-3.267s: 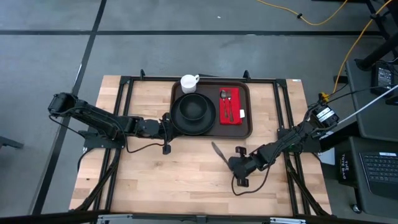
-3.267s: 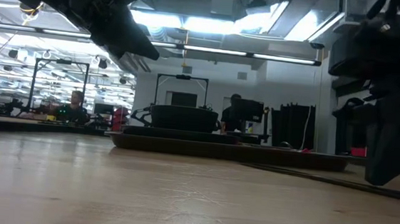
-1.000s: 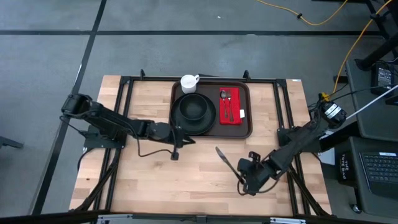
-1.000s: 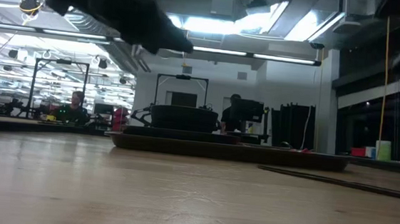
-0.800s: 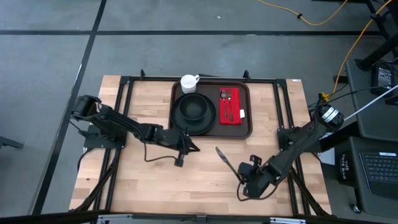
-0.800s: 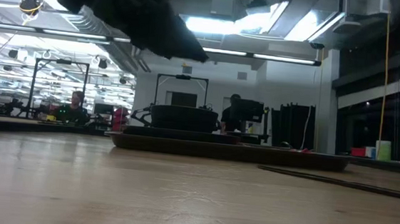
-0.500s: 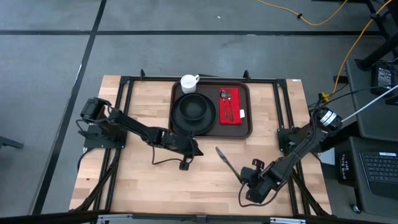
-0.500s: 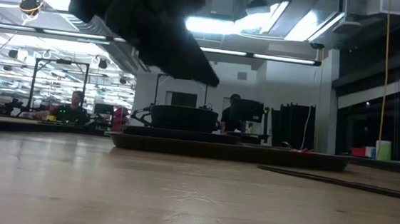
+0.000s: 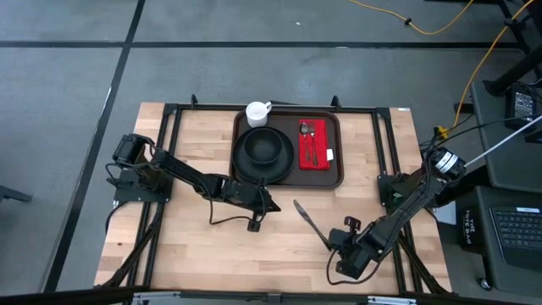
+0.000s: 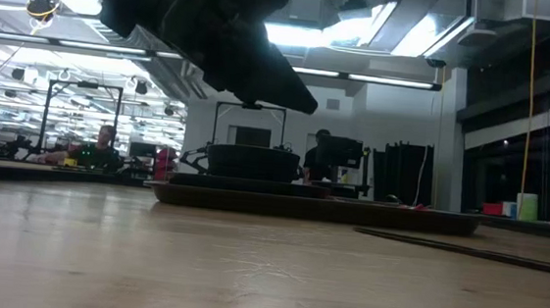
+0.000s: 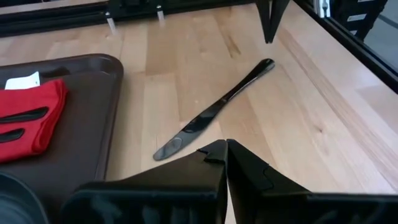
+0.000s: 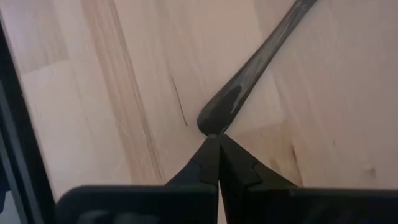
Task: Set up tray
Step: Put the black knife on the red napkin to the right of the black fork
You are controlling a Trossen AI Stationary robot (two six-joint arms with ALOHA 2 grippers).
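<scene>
In the left wrist view, the picture's edge is cutting off the dark brown rectangular tray (image 11: 93, 118) and the red folded napkin (image 11: 28, 118). In the right wrist view, the edge is cropping the dark metal knife (image 12: 255, 68). In the low view, a large dark arm (image 10: 216, 31) is appearing blurred, overhead.

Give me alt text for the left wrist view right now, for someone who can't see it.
A dark table knife lies loose and diagonal on the bare wooden table, just past the left gripper, whose fingers are shut on nothing. Beside it, a corner of the dark brown tray carries a red napkin.
</scene>
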